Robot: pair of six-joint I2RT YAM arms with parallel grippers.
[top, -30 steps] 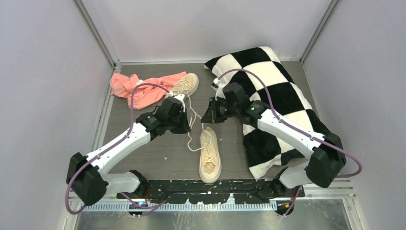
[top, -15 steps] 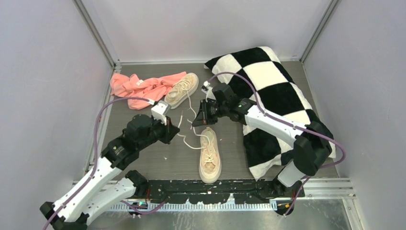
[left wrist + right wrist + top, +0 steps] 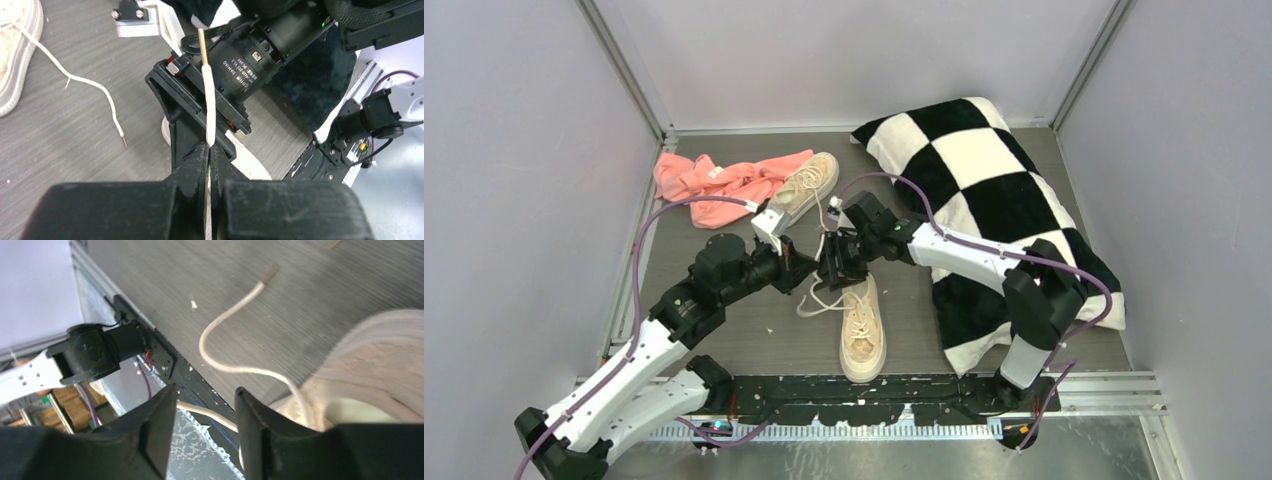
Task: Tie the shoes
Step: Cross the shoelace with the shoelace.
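The step in hand looks like gathering the two lace ends of the near shoe (image 3: 862, 325) for the first crossing; that shoe lies on the table (image 3: 769, 340) in front of the arm bases, toe towards them, with its laces untied; the far shoe (image 3: 805, 186) lies at the back beside the pink cloth (image 3: 714, 180), also untied, with the checkered pillow (image 3: 994, 190) off to the right; the left gripper (image 3: 210, 150) is pinched together on one lace end (image 3: 210, 107), which stands up out of the fingertips with its tip free; the right gripper (image 3: 205, 407) hangs just beside it over the shoe's far end with its jaws apart, clamping nothing; a second lace (image 3: 235, 330) curls loose on the table below it, and another strand runs behind the gap; next, I judge, the right gripper must settle on the loose strand and close near its tip, while the left holds its end taut enough to cross the two without dragging the shoe
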